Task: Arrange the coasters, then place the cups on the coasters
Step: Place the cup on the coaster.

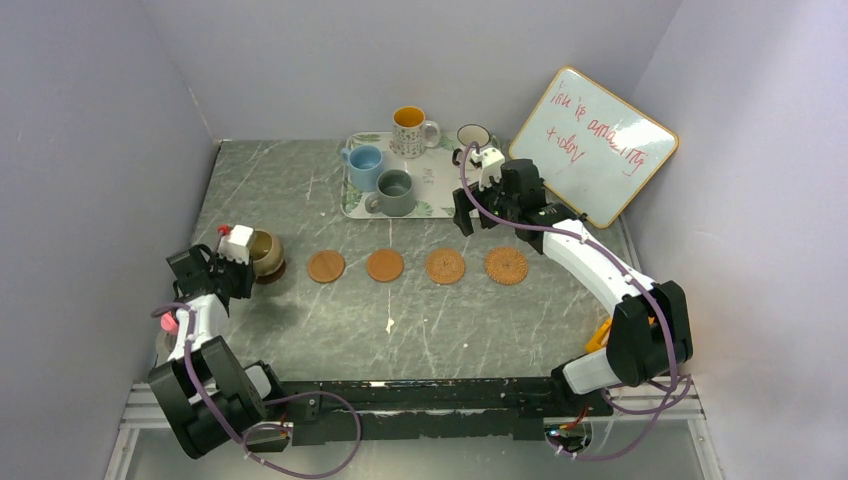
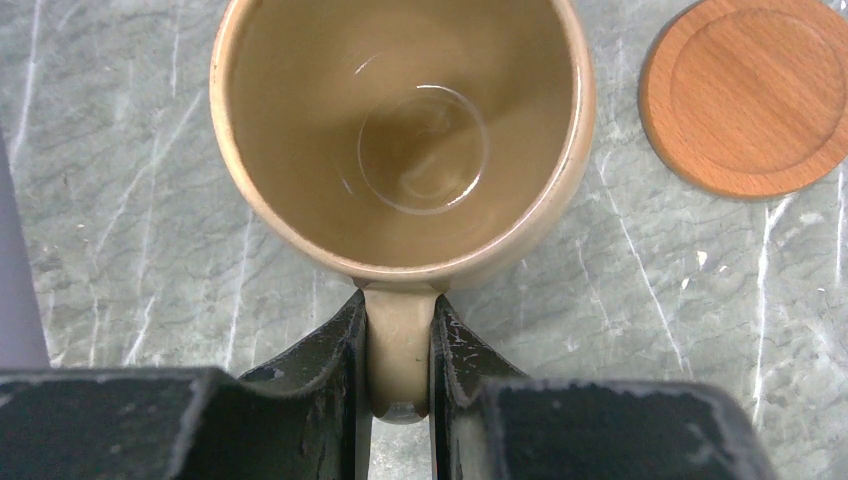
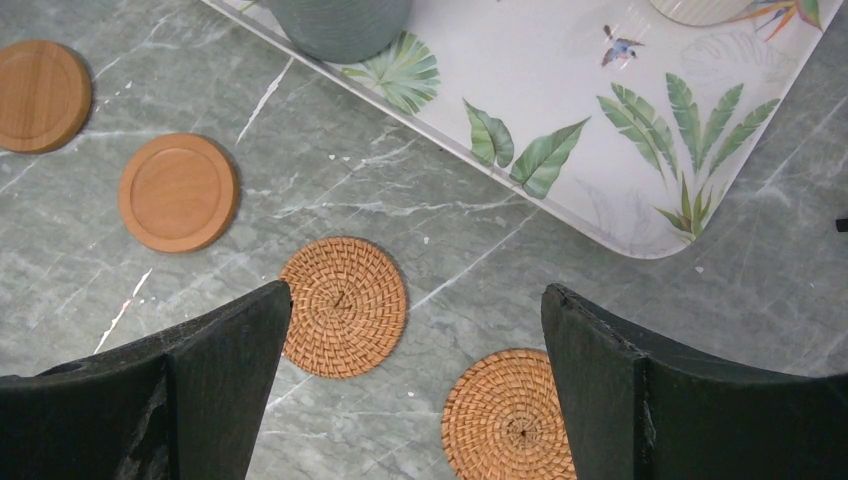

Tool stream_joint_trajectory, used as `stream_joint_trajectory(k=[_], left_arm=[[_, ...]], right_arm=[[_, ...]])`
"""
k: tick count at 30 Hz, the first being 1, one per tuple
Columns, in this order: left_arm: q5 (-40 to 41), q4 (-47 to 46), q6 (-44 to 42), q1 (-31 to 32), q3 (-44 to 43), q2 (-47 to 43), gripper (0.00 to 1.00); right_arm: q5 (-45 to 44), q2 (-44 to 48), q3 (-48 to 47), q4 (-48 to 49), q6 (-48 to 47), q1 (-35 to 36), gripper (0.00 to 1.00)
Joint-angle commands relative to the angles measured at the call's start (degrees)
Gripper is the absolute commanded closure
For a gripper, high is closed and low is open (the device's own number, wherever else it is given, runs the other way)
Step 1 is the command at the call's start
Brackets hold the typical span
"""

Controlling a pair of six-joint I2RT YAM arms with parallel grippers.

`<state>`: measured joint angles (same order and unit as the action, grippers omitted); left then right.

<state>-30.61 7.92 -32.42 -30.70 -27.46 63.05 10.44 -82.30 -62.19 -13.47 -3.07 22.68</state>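
From above, the tan cup (image 1: 264, 250) sits at the desk's (image 1: 300, 330) 9 o'clock edge over a dark coaster (image 1: 276, 271), heading a row of four more coasters (image 1: 385, 265), while four cups (image 1: 395, 192) stand on the leaf-print tray (image 1: 440, 180) at 12 o'clock. The left wrist view shows the left fingers (image 2: 335, 375) pinching that cup's handle at 6 o'clock. In the right wrist view the right fingers (image 3: 220, 380) are spread, holding nothing, above two woven coasters (image 3: 343, 305).

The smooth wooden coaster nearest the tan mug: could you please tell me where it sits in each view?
Top external: the smooth coaster, leftmost of four in the row, right of the tan mug.
Left wrist: upper right corner, right of the mug.
Right wrist: upper left edge, partly cut off.
Shared landmark: the grey marbled table.
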Motion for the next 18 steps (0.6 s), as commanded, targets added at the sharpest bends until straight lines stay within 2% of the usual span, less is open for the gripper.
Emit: stream_joint_trajectory(k=[1,18], left_arm=[[-4.6,-6.7,-1.0,-0.6,-0.8,0.3,0.95],[-4.3,-5.6,-3.3,-1.0,0.3,-0.1,0.95]], right_arm=[[-0.9,0.2,-1.4,1.5,-0.8,0.2,0.01],[-1.2,0.5,-1.4,1.5,-1.0,0.2,0.01]])
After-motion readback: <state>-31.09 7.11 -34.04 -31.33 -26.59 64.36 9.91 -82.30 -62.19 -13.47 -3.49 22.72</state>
